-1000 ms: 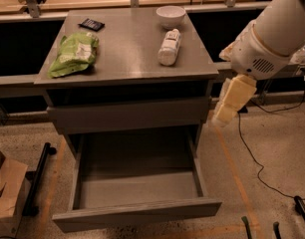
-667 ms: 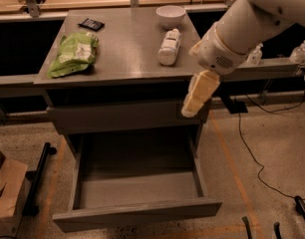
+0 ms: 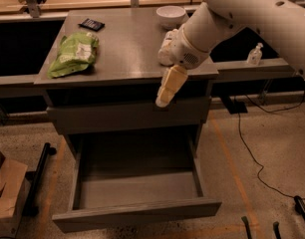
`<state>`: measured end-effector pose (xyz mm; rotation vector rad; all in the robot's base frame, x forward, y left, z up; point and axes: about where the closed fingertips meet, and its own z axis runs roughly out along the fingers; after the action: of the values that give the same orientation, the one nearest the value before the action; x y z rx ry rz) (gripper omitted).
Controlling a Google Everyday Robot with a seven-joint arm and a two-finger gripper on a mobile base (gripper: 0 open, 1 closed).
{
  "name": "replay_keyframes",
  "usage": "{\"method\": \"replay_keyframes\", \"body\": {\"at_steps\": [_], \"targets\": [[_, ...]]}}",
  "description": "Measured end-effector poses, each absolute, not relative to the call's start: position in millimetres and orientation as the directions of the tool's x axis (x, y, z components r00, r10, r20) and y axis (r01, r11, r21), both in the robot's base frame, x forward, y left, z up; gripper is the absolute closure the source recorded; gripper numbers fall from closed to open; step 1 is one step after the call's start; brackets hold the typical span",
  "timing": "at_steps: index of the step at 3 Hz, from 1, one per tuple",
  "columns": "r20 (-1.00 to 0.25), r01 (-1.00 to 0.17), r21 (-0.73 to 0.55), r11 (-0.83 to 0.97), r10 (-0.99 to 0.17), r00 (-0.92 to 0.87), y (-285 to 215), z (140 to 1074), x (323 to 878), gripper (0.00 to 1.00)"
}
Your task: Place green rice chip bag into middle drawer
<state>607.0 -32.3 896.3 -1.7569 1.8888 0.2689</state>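
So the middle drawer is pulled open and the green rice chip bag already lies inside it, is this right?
Not quite. The middle drawer is pulled open, but the green rice chip bag lies on the cabinet top, as the camera view shows. The end effector hangs by the top's front edge.

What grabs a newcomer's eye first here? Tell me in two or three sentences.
The big white arm reaches in from the upper right, and its end effector hangs at the front edge of the cabinet top. Below it, the middle drawer is pulled wide open, showing its flat grey bottom. The green rice chip bag lies on the left side of the cabinet top, well apart from the end effector.
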Motion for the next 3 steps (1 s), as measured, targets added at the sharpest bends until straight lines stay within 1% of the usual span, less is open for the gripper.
{"method": "replay_keyframes", "body": {"at_steps": [1, 2, 3], "targets": [[-0.512, -0.97, -0.182, 0.159, -0.858, -0.045, -35, 888, 604, 0.0], [-0.589, -0.943, -0.227, 0.243, -0.806, -0.066, 6, 891, 638, 0.0], [-0.651, -0.92, -0.287, 0.265, -0.759, -0.015, 50, 907, 676, 0.0]]}}
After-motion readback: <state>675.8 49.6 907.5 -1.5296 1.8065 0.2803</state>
